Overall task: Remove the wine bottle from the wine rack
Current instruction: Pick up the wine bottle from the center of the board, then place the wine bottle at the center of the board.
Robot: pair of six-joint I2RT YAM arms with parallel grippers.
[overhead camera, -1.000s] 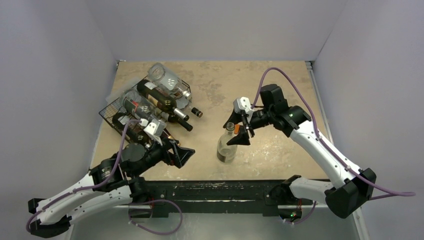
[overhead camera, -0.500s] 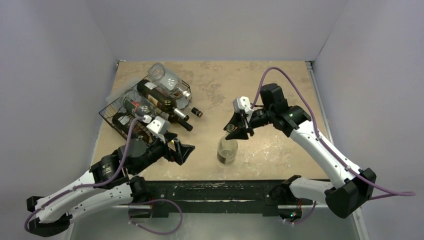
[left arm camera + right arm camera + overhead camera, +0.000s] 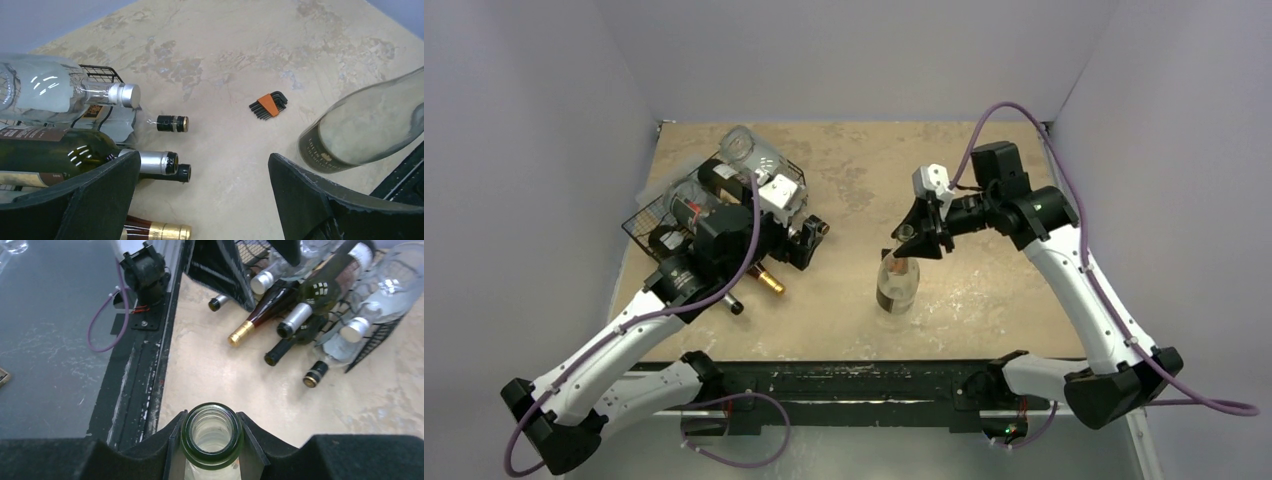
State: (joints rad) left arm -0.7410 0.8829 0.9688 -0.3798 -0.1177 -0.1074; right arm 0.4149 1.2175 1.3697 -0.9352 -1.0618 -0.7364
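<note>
The black wire wine rack (image 3: 646,215) lies at the table's left with several bottles on it, necks pointing right. In the left wrist view I see a clear bottle (image 3: 45,90) with a silver cap, a dark green wine bottle (image 3: 55,155) with a silver foil neck, and a gold-foil neck (image 3: 156,232) below. My left gripper (image 3: 809,240) hovers open just right of those necks, nothing between its fingers (image 3: 75,200). My right gripper (image 3: 911,243) is shut on the neck of a clear greenish bottle (image 3: 897,288) held just above the middle of the table, its mouth (image 3: 212,435) between the pads.
A small dark cap sits on the neck of a clear bottle in the rack. An orange-and-black hex key set (image 3: 268,105) lies farther right. The black rail (image 3: 145,370) runs along the table's near edge. Grey walls enclose the table.
My left arm moved a little farther back and up, its open gripper now by the bottle necks. My right gripper closed on the standing bottle's neck and shifted it slightly right.
</note>
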